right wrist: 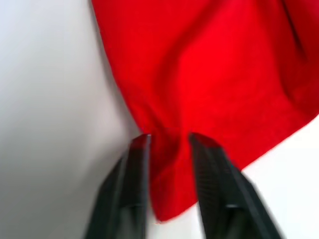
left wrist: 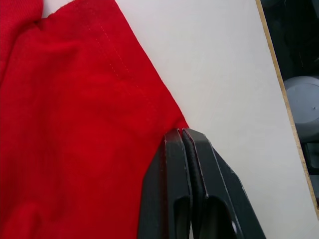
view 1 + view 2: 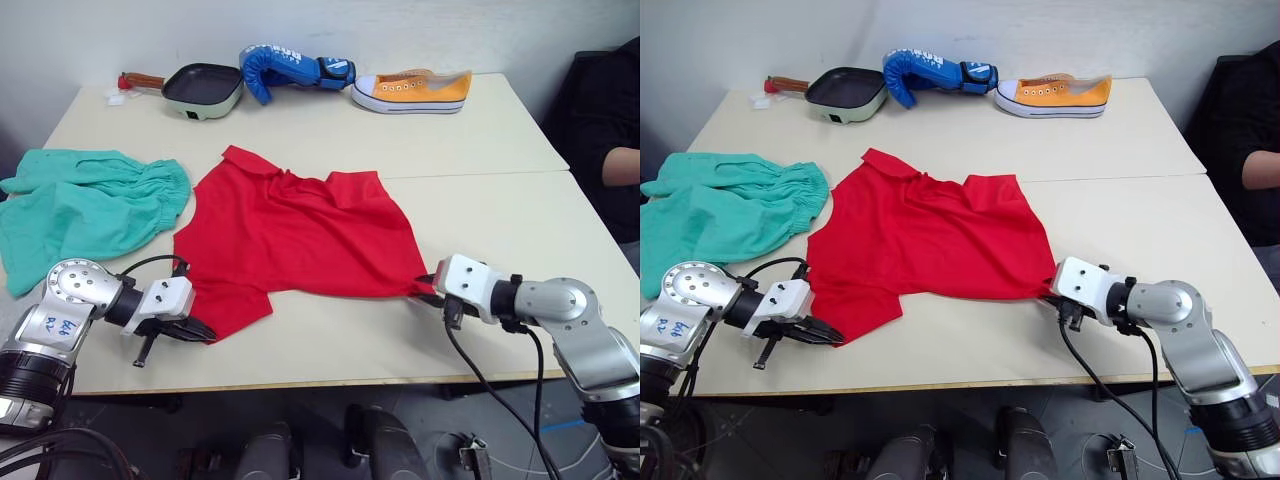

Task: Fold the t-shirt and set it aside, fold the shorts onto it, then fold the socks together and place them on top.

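The red t-shirt [image 3: 300, 235] lies spread and rumpled on the middle of the table, collar toward the left side. My left gripper [image 3: 200, 330] sits at the shirt's near-left corner; in the left wrist view its fingers [image 2: 174, 149] are pressed together on the sleeve's tip. At the near-right corner, my right gripper [image 3: 428, 285] is open, its fingers [image 1: 137, 159] standing apart with a fold of red cloth between them. The teal shorts [image 3: 85, 210] lie crumpled at the table's left edge, just left of the shirt. The socks are out of view.
Along the far edge stand a small pan [image 3: 203, 88], a blue boxing glove [image 3: 285, 68] and a yellow sneaker [image 3: 415, 90]. A person's arm [image 3: 620, 165] shows beyond the table's right side. The table's front edge [image 3: 330, 385] runs just behind both grippers.
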Action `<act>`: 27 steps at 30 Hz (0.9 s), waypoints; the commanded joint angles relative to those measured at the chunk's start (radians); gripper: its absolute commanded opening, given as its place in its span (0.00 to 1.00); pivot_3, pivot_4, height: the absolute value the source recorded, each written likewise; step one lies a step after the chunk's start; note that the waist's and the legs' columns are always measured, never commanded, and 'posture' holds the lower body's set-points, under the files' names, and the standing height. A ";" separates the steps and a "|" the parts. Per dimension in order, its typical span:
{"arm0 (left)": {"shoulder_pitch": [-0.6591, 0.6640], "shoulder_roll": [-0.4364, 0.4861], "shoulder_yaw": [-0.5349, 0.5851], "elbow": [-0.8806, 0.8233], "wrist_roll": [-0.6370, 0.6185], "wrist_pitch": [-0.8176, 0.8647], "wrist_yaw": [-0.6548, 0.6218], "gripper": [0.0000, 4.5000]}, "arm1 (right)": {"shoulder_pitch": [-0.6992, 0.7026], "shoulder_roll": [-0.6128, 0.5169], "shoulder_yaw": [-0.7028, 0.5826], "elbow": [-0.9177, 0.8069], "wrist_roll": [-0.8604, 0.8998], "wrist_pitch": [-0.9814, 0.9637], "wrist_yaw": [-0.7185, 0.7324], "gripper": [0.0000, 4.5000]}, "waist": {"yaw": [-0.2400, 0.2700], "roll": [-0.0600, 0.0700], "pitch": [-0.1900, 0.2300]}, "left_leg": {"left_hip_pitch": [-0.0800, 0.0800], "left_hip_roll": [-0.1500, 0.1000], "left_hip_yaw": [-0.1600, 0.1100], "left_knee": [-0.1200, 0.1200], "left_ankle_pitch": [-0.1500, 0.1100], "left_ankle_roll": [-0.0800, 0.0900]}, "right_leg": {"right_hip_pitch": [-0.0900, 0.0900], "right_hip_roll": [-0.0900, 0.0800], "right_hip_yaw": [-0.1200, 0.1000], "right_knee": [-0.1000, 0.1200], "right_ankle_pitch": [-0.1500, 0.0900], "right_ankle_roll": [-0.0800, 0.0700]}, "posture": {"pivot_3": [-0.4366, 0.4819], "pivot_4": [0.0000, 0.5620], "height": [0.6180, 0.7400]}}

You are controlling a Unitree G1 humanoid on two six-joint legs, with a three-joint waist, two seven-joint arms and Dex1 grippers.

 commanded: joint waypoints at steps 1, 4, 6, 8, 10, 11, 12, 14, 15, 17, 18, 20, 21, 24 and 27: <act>0.000 0.021 0.005 0.016 0.002 -0.008 -0.049 0.00 | 0.015 -0.039 -0.045 -0.025 0.018 -0.035 0.015 0.56 | 0.000 0.000 0.000 | 0.000 0.000 0.000 0.000 0.000 0.000 | 0.000 0.000 0.000 0.000 0.000 0.000 | 0.48 0.27 1.00; -0.006 0.019 0.002 0.025 0.004 -0.014 -0.050 0.00 | 0.021 -0.043 -0.038 -0.017 0.021 -0.040 0.018 0.72 | 0.000 0.000 0.000 | 0.001 0.000 0.000 0.000 0.000 0.000 | 0.000 0.000 0.000 0.000 0.000 0.000 | 0.48 0.27 1.00; -0.010 0.017 0.001 0.029 0.004 -0.017 -0.050 0.00 | 0.025 -0.030 -0.032 -0.004 0.022 -0.032 0.003 0.72 | 0.000 0.000 0.000 | 0.001 0.000 0.000 0.000 0.000 0.000 | 0.000 0.000 0.000 0.000 0.000 0.000 | 0.48 0.27 1.00; -0.012 0.016 0.000 0.032 0.004 -0.019 -0.050 0.00 | 0.024 -0.017 -0.022 0.014 0.021 -0.026 -0.005 0.72 | 0.000 0.000 0.000 | 0.001 0.000 0.000 0.000 0.000 0.000 | 0.000 0.000 0.000 0.000 0.000 0.000 | 0.48 0.27 1.00; -0.014 0.015 -0.001 0.034 0.004 -0.021 -0.049 0.00 | 0.014 0.008 -0.012 0.047 0.016 -0.013 -0.025 0.72 | 0.000 0.000 0.000 | 0.001 0.000 0.000 0.000 0.000 0.000 | 0.000 0.000 0.000 0.000 0.000 0.000 | 0.48 0.27 1.00; -0.016 0.014 -0.001 0.035 0.005 -0.022 -0.049 0.00 | 0.006 0.021 -0.005 0.071 0.012 -0.004 -0.034 0.72 | 0.000 -0.001 0.000 | 0.001 0.000 0.000 0.000 0.000 0.000 | 0.000 0.000 0.000 0.000 0.000 0.000 | 0.48 0.27 1.00; -0.017 0.013 -0.002 0.036 0.005 -0.023 -0.048 0.00 | -0.002 0.030 0.002 0.091 0.008 -0.002 -0.038 0.72 | -0.001 -0.001 -0.001 | 0.001 0.000 0.000 0.000 0.000 0.000 | 0.000 0.000 0.000 0.000 0.000 0.000 | 0.48 0.27 1.00; -0.019 0.011 -0.002 0.037 0.004 -0.023 -0.047 0.00 | -0.013 0.043 0.014 0.133 -0.002 -0.015 -0.041 0.63 | -0.003 -0.002 -0.001 | 0.001 0.000 0.001 0.000 0.000 0.000 | 0.000 0.000 0.001 0.001 0.000 0.000 | 0.48 0.27 1.00; -0.019 0.010 -0.001 0.036 0.003 -0.022 -0.046 0.00 | -0.017 0.047 0.017 0.148 -0.001 -0.021 -0.038 0.59 | -0.003 -0.003 -0.002 | 0.001 0.000 0.001 0.000 0.000 0.000 | 0.001 0.000 0.001 0.001 0.000 0.000 | 0.48 0.27 1.00; -0.018 0.009 0.001 0.034 0.000 -0.018 -0.043 0.00 | -0.018 0.055 0.016 0.161 0.005 -0.026 -0.036 0.45 | -0.002 -0.006 -0.004 | 0.002 0.000 0.001 0.000 0.000 0.000 | 0.001 0.000 0.001 0.001 0.000 0.000 | 0.48 0.27 1.00; -0.017 0.008 0.002 0.033 -0.003 -0.013 -0.042 0.00 | -0.017 0.057 0.015 0.162 0.009 -0.028 -0.036 0.37 | -0.002 -0.007 -0.004 | 0.002 0.000 0.001 0.000 0.000 0.000 | 0.001 0.000 0.001 0.001 0.000 0.000 | 0.48 0.27 1.00; -0.013 0.008 0.006 0.030 -0.008 -0.001 -0.039 0.00 | -0.013 0.057 0.012 0.157 0.017 -0.031 -0.035 0.22 | -0.001 -0.008 -0.005 | 0.002 0.000 0.001 0.000 0.000 0.000 | 0.001 0.000 0.001 0.001 0.000 0.000 | 0.48 0.27 1.00; -0.011 0.009 0.007 0.028 -0.010 0.003 -0.038 0.00 | -0.009 0.056 0.010 0.148 0.022 -0.029 -0.034 0.14 | -0.001 -0.008 -0.005 | 0.002 0.000 0.001 0.000 0.000 0.000 | 0.001 0.000 0.001 0.001 0.000 0.000 | 0.48 0.27 1.00; -0.005 0.011 0.015 0.014 -0.030 0.041 -0.039 0.00 | 0.002 0.049 -0.005 0.111 0.046 -0.028 -0.020 0.00 | -0.001 -0.008 -0.005 | 0.002 0.000 0.001 0.000 0.000 0.000 | 0.001 0.000 0.001 0.001 0.000 0.000 | 0.48 0.27 1.00; 0.000 0.024 0.036 -0.032 -0.087 0.145 -0.051 0.00 | 0.033 0.021 -0.038 0.045 0.083 -0.028 0.007 0.00 | 0.000 -0.008 -0.005 | 0.001 0.000 0.001 0.000 0.000 0.000 | 0.001 0.000 0.001 0.001 0.000 0.000 | 0.48 0.27 1.00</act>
